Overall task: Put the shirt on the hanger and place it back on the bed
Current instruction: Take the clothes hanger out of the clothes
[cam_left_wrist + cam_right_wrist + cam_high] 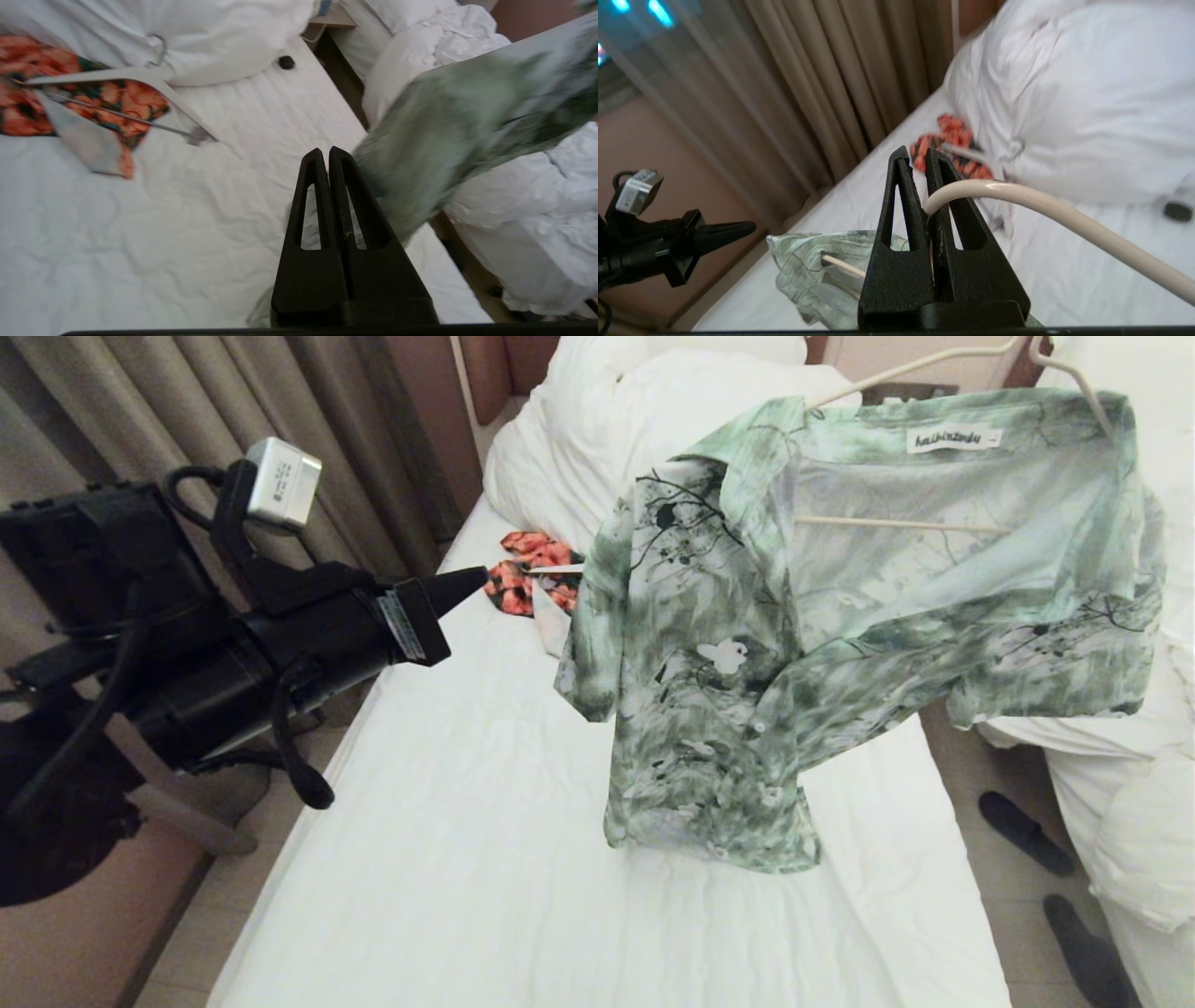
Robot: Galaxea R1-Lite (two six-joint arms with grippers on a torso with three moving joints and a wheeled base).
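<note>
Pinching the hanger (1017,198) near the bend of its neck, the right gripper (919,156) holds it up in the air, with both fingers pressed on the cream wire. The shirt (794,616) is on the hanger: the bar goes across inside the collar, and the cloth hangs down until the lower hem touches the sheet near the middle of the bed (448,859). The left gripper (471,581) is pressed together and holds nothing; it hovers over the left edge of the bed, apart from the shirt. I judge the hanging is almost done, though the front looks twisted. What is left is laying shirt and hanger down on the bed and letting go.
</note>
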